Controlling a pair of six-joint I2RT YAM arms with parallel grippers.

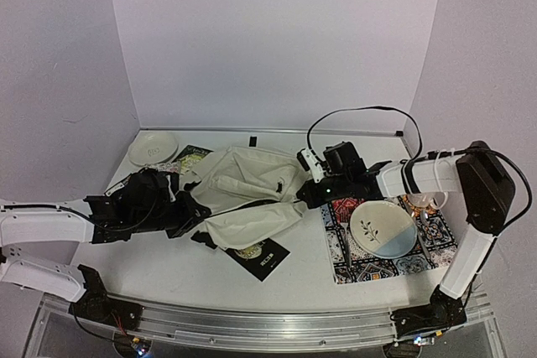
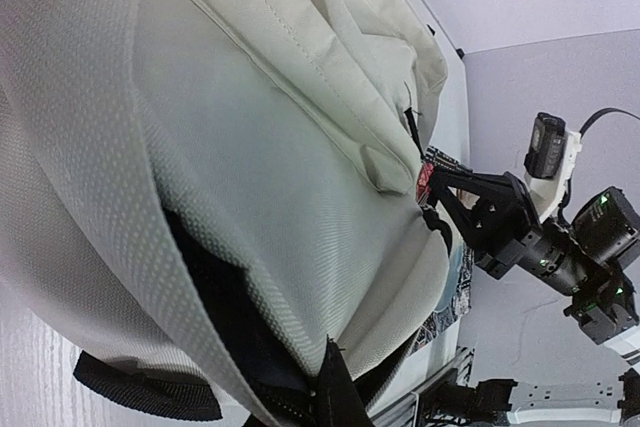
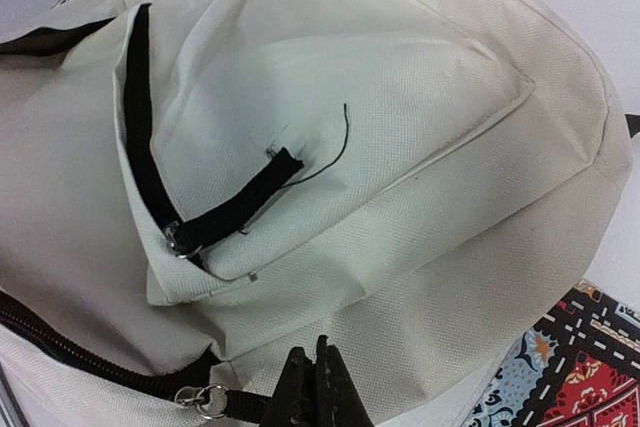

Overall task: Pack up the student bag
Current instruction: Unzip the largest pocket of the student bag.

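The student bag (image 1: 252,190), a cream fabric backpack, lies flat mid-table and fills both wrist views (image 2: 260,147) (image 3: 380,147). My left gripper (image 1: 189,211) is shut on the bag's left edge by the dark-lined opening; its black fingertips (image 2: 335,387) pinch the fabric there. My right gripper (image 1: 308,194) is shut at the bag's right edge. Its closed fingertips (image 3: 318,377) sit on the black zipper pull strap (image 3: 240,407), just past the metal ring. A black book (image 1: 258,257) lies half under the bag's near edge. Another book (image 1: 193,157) lies at the back left.
A white plate (image 1: 153,148) sits at the back left. A patterned multicolour mat (image 1: 352,253) on the right holds a blue-and-white plate (image 1: 383,230). Glassware (image 1: 424,203) stands beside the right arm. Walls close in on three sides.
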